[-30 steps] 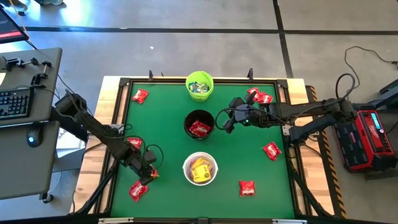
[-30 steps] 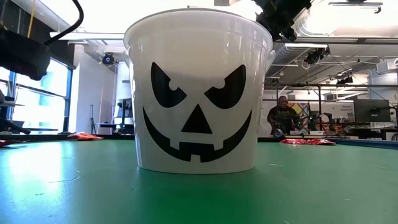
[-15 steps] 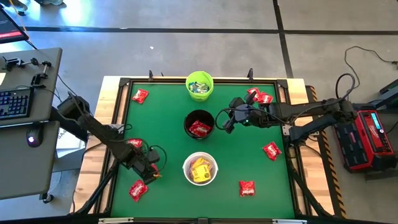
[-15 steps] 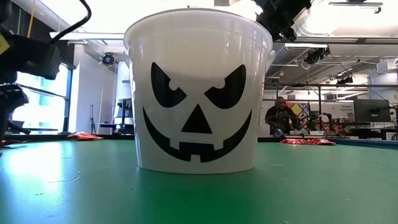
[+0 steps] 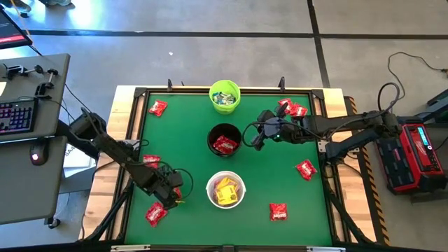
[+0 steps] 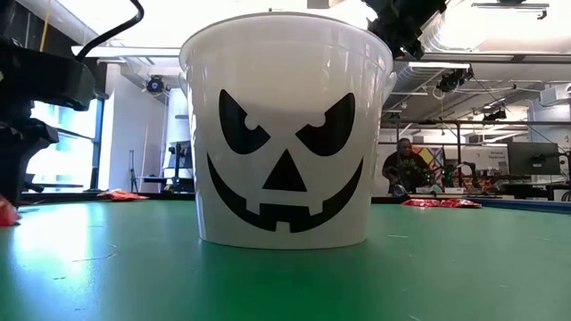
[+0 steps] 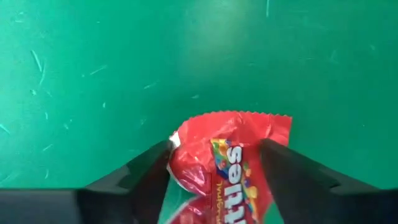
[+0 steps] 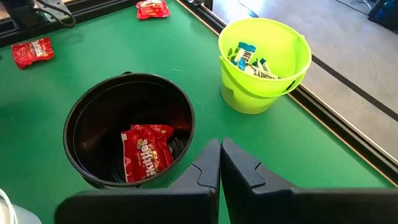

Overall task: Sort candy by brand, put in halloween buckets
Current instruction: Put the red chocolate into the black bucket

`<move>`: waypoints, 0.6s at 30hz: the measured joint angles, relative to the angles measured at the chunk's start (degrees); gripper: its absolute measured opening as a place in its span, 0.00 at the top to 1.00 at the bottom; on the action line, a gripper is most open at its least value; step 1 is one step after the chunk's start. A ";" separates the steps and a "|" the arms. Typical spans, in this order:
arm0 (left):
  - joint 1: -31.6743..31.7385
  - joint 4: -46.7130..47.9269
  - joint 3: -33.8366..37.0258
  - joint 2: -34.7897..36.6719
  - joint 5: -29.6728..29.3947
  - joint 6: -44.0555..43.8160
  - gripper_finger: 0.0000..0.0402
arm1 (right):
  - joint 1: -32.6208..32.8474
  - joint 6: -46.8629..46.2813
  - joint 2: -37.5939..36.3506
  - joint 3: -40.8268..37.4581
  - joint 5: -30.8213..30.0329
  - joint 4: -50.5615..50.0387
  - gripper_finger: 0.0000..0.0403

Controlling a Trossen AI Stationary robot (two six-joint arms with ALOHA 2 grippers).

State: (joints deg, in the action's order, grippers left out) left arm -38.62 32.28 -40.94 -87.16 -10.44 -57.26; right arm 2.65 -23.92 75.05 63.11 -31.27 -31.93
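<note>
A red candy packet (image 7: 231, 140) lies flat on the green mat, left of the white bucket (image 5: 225, 190). My left gripper (image 7: 214, 155) points down over it, open, with one finger on each side of the packet; it also shows in the high view (image 5: 175, 196). The white bucket holds yellow candy, the black bucket (image 5: 225, 140) holds red candy (image 8: 146, 152), and the lime green bucket (image 5: 225, 96) holds pale blue-white candy. My right gripper (image 8: 220, 158) hangs shut in the air just right of the black bucket, with nothing in it.
Loose red packets lie on the mat at the far left (image 5: 157, 108), left (image 5: 152, 159), near left (image 5: 155, 213), near right (image 5: 278, 211), right (image 5: 306, 169) and far right (image 5: 290, 108). A raised black frame (image 5: 143, 105) rims the mat.
My left gripper has come down toward the mat and shifted a little toward the white bucket, rolling its wrist as it went. Its fingers have stayed open. My right gripper has kept still.
</note>
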 joint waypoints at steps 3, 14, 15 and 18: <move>0.42 0.64 -0.37 0.26 0.71 0.73 0.53 | -0.43 0.00 0.00 0.00 0.00 0.01 1.00; 0.89 3.61 -5.01 1.24 1.95 6.86 0.94 | -1.18 0.00 0.00 0.00 -0.02 0.05 1.00; 1.11 4.44 -5.63 1.46 1.99 7.64 0.95 | -1.18 0.00 0.00 0.00 -0.02 0.04 1.00; 2.16 7.13 -6.92 3.24 2.58 9.18 0.97 | -1.18 0.00 0.00 0.00 -0.02 0.05 1.00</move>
State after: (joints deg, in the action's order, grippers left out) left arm -36.46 39.41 -47.86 -83.92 -7.86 -48.09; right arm 1.48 -23.92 75.05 63.11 -31.29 -31.88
